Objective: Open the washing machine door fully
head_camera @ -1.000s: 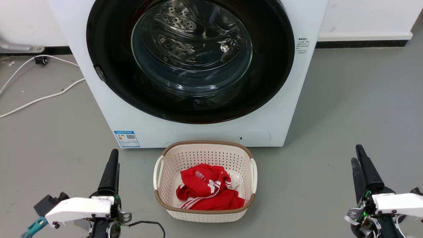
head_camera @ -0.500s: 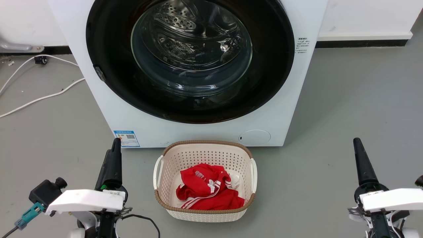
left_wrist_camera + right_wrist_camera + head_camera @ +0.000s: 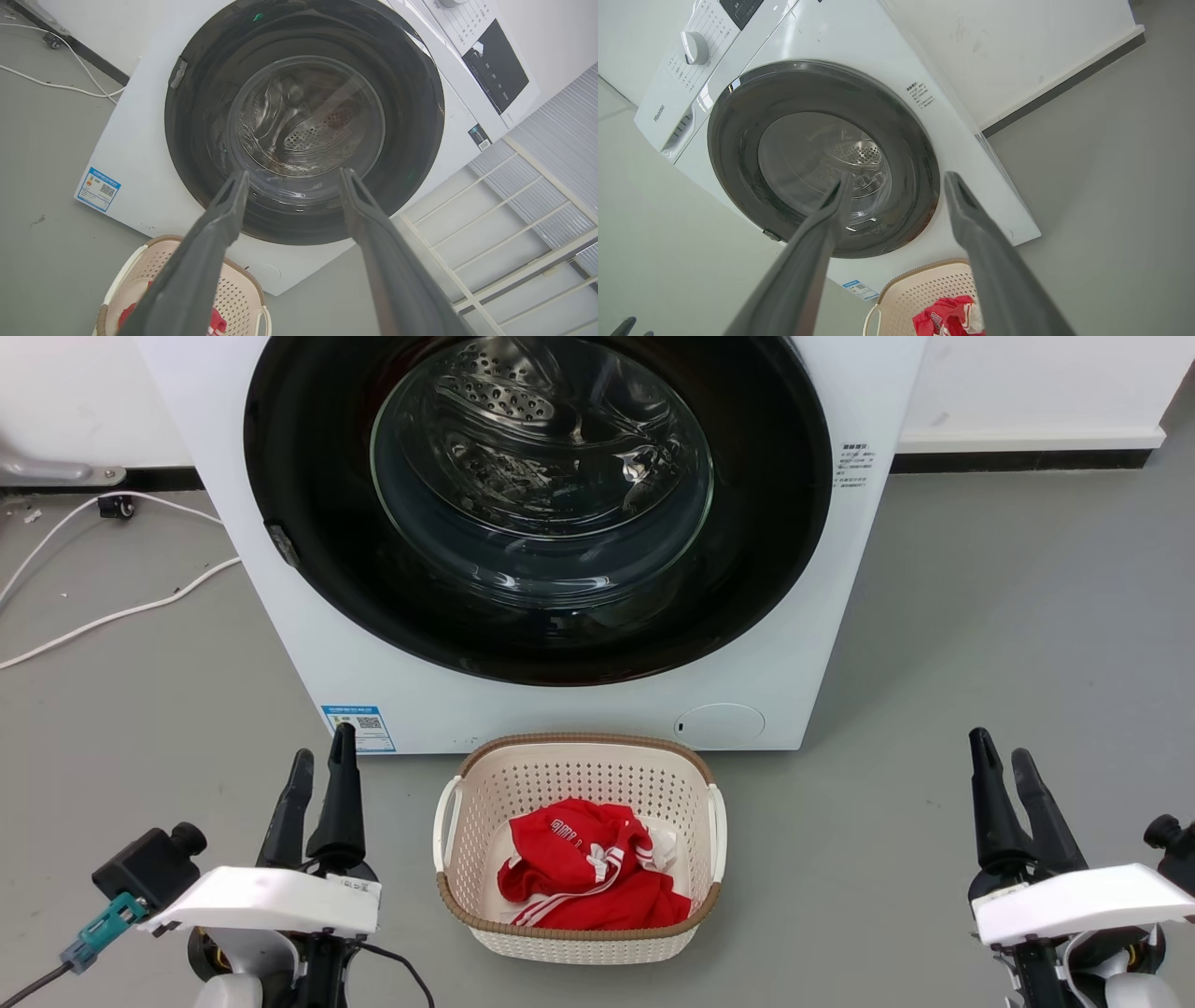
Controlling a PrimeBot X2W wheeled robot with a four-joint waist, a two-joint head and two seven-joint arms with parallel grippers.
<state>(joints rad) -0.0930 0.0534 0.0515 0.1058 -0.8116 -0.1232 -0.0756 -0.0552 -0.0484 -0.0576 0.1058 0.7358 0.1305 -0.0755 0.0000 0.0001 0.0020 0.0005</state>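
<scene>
Door: the washing machine door (image 3: 537,476) lies shut, flush in the front of the white washing machine (image 3: 794,644), at 12 o'clock in the head view. It has a glossy black rim and a clear glass bowl, with the perforated steel drum visible behind it.
Rim detail: a small grey tab (image 3: 283,543) sits at about 9 o'clock on the rim.
Writing: Hisense lettering (image 3: 659,113) is on the control panel near a white dial (image 3: 693,46). A blue label (image 3: 358,726) with a QR code is at the front's 7 o'clock corner. A small sticker (image 3: 854,465) is at the door's 3 o'clock, its print too small to read.
Left gripper (image 3: 322,747): at 7 o'clock, fingers moderately parted, holding nothing, pointing toward the door and well apart from it.
Right gripper (image 3: 999,747): at 5 o'clock, fingers likewise parted and empty, well apart from the door.
In the way: a cream perforated basket (image 3: 579,740) with a brown rim stands at 6 o'clock, just before the machine's foot, between the grippers and below the door. A red garment (image 3: 588,877) with white stripes lies in it.
Floor: white cables (image 3: 112,616) lie at 9 o'clock.
</scene>
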